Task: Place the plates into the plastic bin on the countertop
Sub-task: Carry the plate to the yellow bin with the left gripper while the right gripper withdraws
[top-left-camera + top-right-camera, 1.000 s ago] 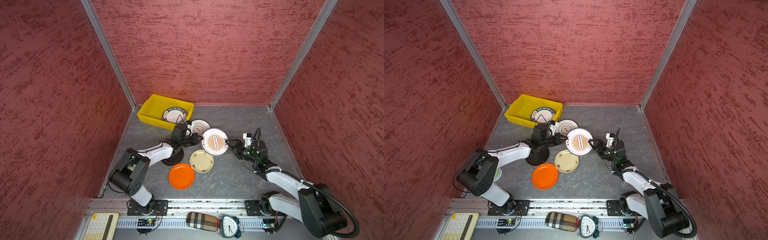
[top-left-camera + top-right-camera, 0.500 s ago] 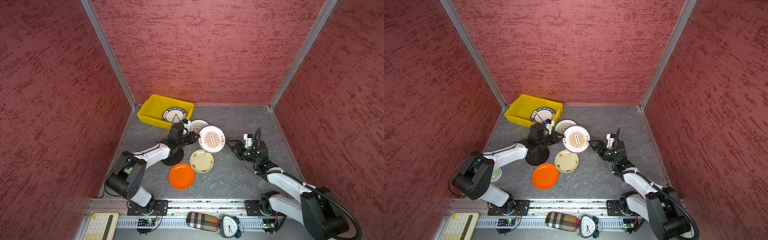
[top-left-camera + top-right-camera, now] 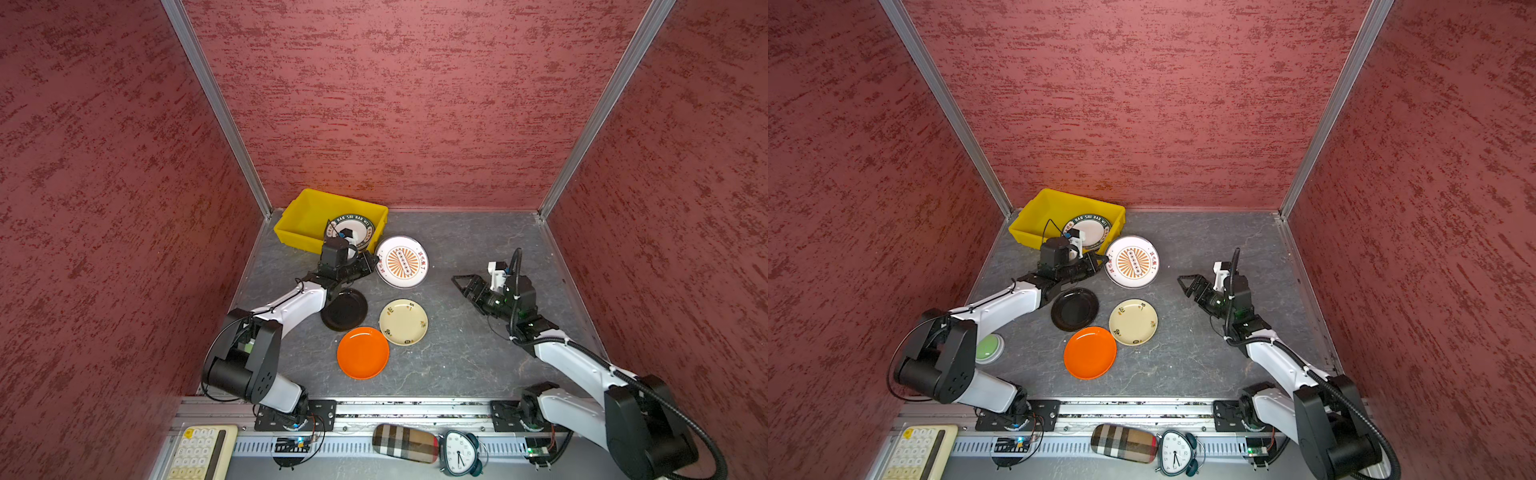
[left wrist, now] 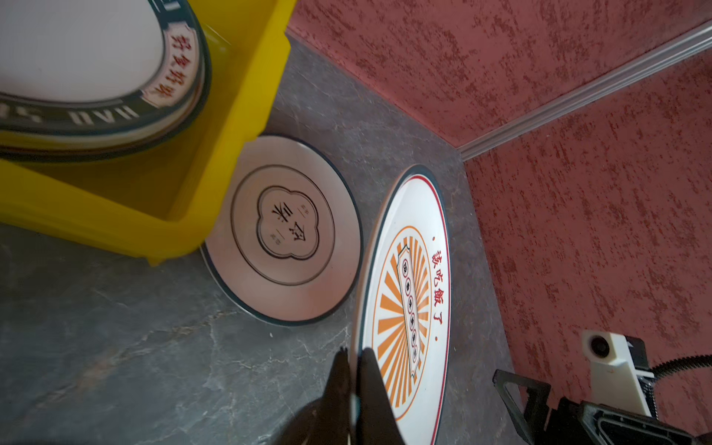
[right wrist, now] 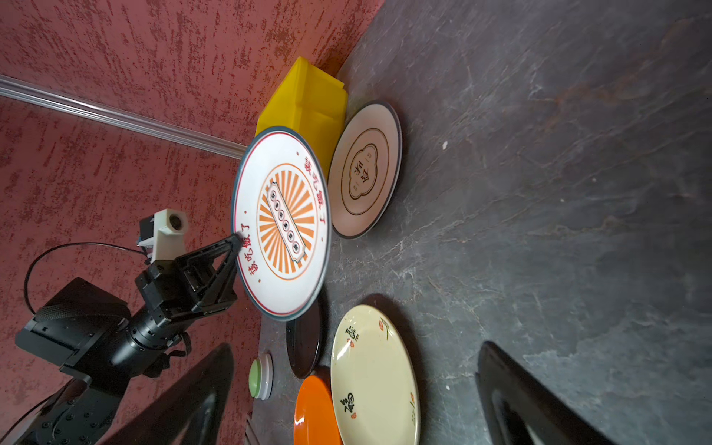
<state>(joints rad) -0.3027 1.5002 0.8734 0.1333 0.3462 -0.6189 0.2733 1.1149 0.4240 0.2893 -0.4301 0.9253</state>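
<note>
Countertop (image 3: pixel 457 357) of dark veined stone fills both top views, with the yellow plastic bin (image 3: pixel 305 208) in its far left corner and a teal-rimmed plate (image 3: pixel 360 227) lying inside it. The left gripper (image 3: pixel 376 262) is clenched on the rim of the sunburst plate (image 3: pixel 402 262), which is held tilted just beside the bin's right end. The black plate (image 3: pixel 347 312), cream floral plate (image 3: pixel 403 322) and orange plate (image 3: pixel 363 352) lie flat in a cluster nearer the front rail. The right gripper (image 3: pixel 462 286) hangs well apart on the right, jaws spread wide and grasping nothing. In the left wrist view the two fingertips (image 4: pixel 339 370) pinch the sunburst plate's edge. Beyond them the cloud-outline plate (image 4: pixel 285 231) lies flat just beside the bin's corner, and the teal-rimmed plate seems to top a small stack, though blur makes that hard to judge. In the right wrist view the sunburst plate stands steeply tilted in the left gripper's grasp, the cloud-outline plate rests on the stone next to the bin, and a green push button (image 5: pixel 258 375) sits near the wall beyond the black plate.
</note>
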